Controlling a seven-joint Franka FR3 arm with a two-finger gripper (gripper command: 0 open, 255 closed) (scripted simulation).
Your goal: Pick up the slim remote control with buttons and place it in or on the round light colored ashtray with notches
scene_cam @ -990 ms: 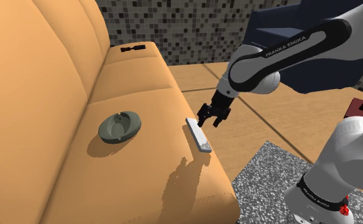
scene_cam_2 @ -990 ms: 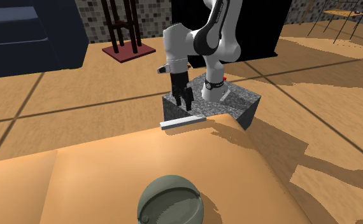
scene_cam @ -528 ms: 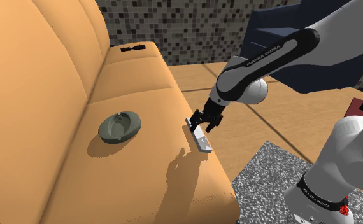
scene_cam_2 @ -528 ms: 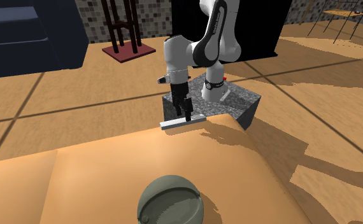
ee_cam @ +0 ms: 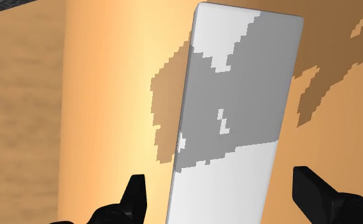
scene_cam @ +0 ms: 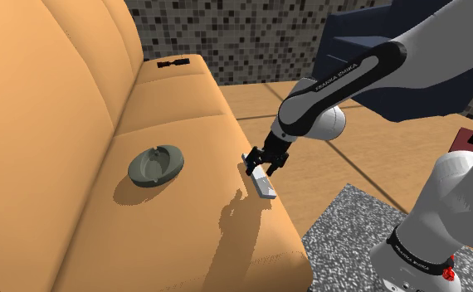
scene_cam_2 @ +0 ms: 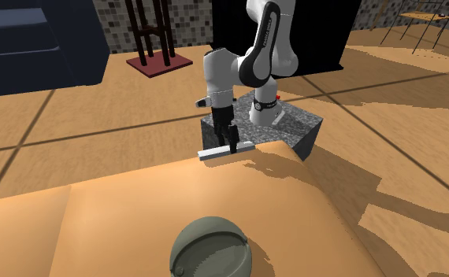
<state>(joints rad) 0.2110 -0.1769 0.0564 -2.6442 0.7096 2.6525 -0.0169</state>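
Since half a second ago the gripper (scene_cam: 264,163) has come down a little further over the remote (scene_cam: 262,181); the remote and the ashtray (scene_cam: 156,164) lie where they did.

Remote: a slim, flat, long rectangular slab, drawn plain white with a thin edge. In the wrist view its top face (ee_cam: 231,127) is white near the fingers and shaded grey across the middle by a shadow. It lies flat on the orange sofa seat (scene_cam: 177,108), right at the front edge of the cushion. In the second exterior view it (scene_cam_2: 215,153) sits at the seat's far edge, near the speckled grey stand (scene_cam_2: 298,126).

Gripper: the fingers are spread. In the wrist view the gripper (ee_cam: 221,186) straddles the remote across its width, one fingertip on each long side, with a gap visible on both sides; nothing is clasped. In the second exterior view the gripper (scene_cam_2: 228,144) points down at the remote.

Ashtray: round, grey-green, notched rim, on the seat cushion well apart from the remote, toward the shoulder view's left. It (scene_cam_2: 211,248) appears in the foreground of the second exterior view.
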